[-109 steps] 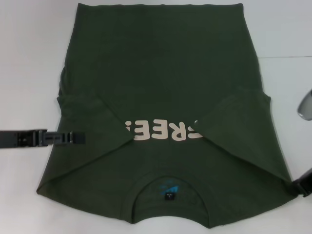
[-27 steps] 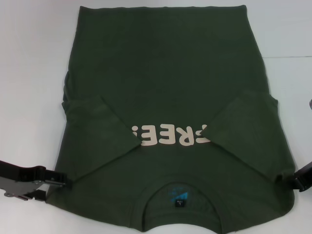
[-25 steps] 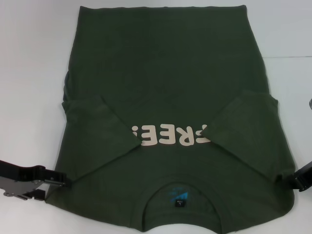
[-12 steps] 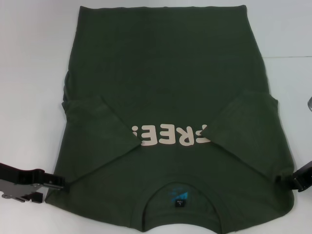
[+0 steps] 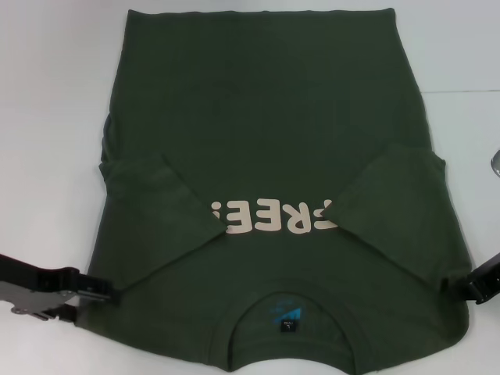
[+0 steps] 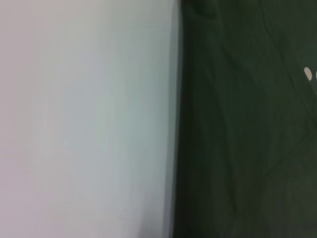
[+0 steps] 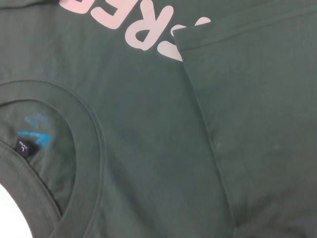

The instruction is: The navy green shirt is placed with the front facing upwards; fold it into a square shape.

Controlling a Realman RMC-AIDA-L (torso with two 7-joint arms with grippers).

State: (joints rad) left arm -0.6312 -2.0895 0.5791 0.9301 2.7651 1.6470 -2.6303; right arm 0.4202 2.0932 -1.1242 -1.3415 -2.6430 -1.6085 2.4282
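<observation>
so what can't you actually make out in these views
- Head view: the folded-in sleeves cover both ends of the cream lettering on the dark olive-green cotton T-shirt.
- Neither wrist view shows whether the left tool or right tool is open.

The navy green shirt point(image 5: 266, 148) is spread flat on the table point(image 5: 47, 117), filling the middle of the head view from top edge to bottom edge. The collar point(image 5: 289, 312) lies at bottom centre, with the lettering point(image 5: 269, 217) just above it. Both sleeves are folded inward over the chest, one at centre left point(image 5: 152, 211), one at centre right point(image 5: 398, 207). The left gripper point(image 5: 98, 291) is placed at the lower left, touching the shirt's shoulder edge. The right gripper point(image 5: 461, 283) is placed at the lower right, at the opposite shoulder edge.
</observation>
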